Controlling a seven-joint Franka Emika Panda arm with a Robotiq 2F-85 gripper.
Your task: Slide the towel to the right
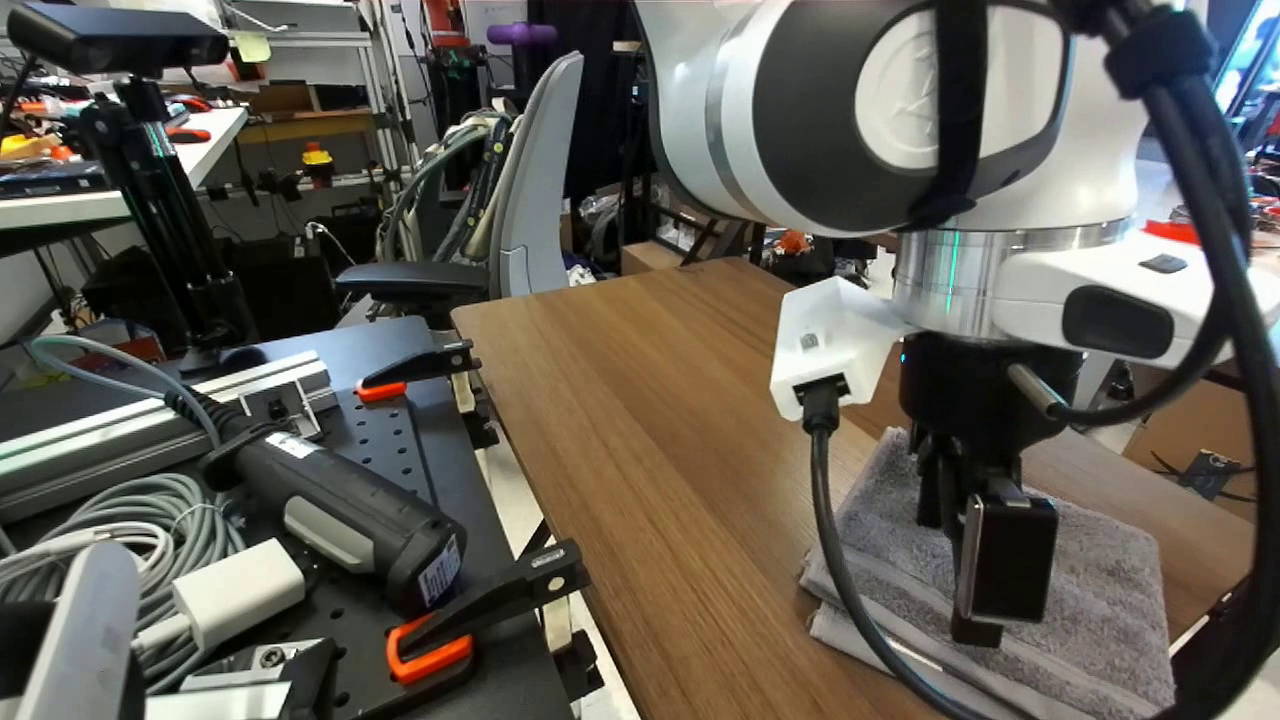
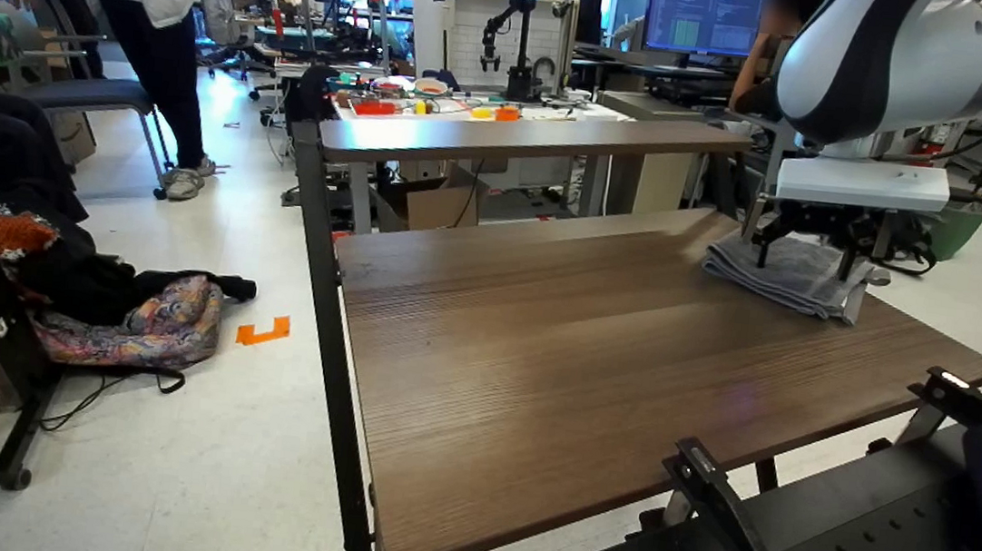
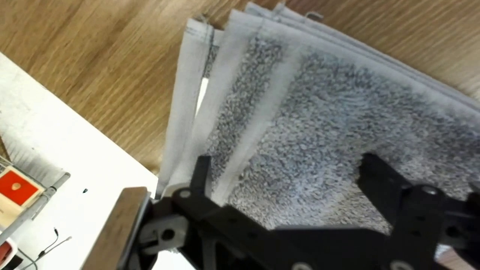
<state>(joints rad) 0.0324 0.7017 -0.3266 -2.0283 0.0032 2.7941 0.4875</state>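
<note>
The grey towel [image 1: 1095, 570] lies folded in several layers on the brown wooden table [image 1: 640, 450]. It also shows in an exterior view [image 2: 777, 287] near the table's far edge, and it fills much of the wrist view [image 3: 318, 108], its hemmed edges at the top and left. My gripper [image 3: 287, 161] is open, with its two black fingers wide apart above the towel and nothing between them. In both exterior views the gripper [image 1: 955, 575] points down over the towel; it also shows here [image 2: 804, 269]. Whether the fingertips touch the cloth I cannot tell.
A black perforated board [image 1: 400, 450] adjoins the table, held by black and orange clamps [image 1: 480, 610]. A black handheld device [image 1: 340, 510] and coiled cables [image 1: 150, 530] lie on it. A raised wooden shelf [image 2: 524, 137] stands behind the table. A black cable [image 1: 830, 530] hangs from the wrist.
</note>
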